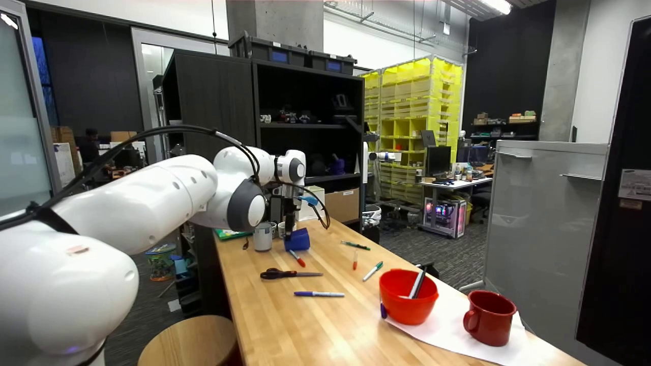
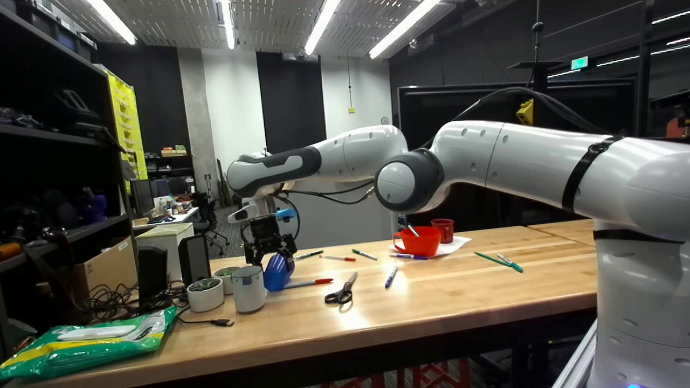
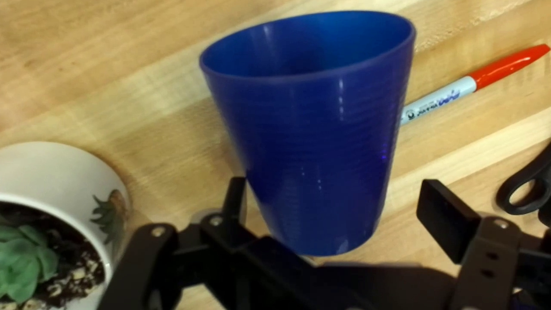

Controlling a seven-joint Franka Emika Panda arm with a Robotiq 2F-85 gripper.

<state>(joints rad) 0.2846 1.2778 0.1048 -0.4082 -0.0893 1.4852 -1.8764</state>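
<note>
The white robot arm with dark grey joint caps stretches over the pale wooden counter, bent at the elbow and turned down at the wrist, the black two-fingered pincer pointing downward. The pincer's fingers stand spread wide, gripping nothing. Between them is a glossy dark blue tapered cup, which looks tilted in both exterior views; in the wrist view its mouth extends past the fingertips. One finger is just beside the cup's wall, whether touching I cannot tell, while a gap separates the cup from the other. A pale grey cylindrical container stands just beside the pincer, with a round white pot holding a green succulent near it. A white marker with a red cap lies near the pincer, with black-handled scissors a little farther off. Well apart from the pincer are a bright red bowl-shaped cup and a dark red mug.
</note>
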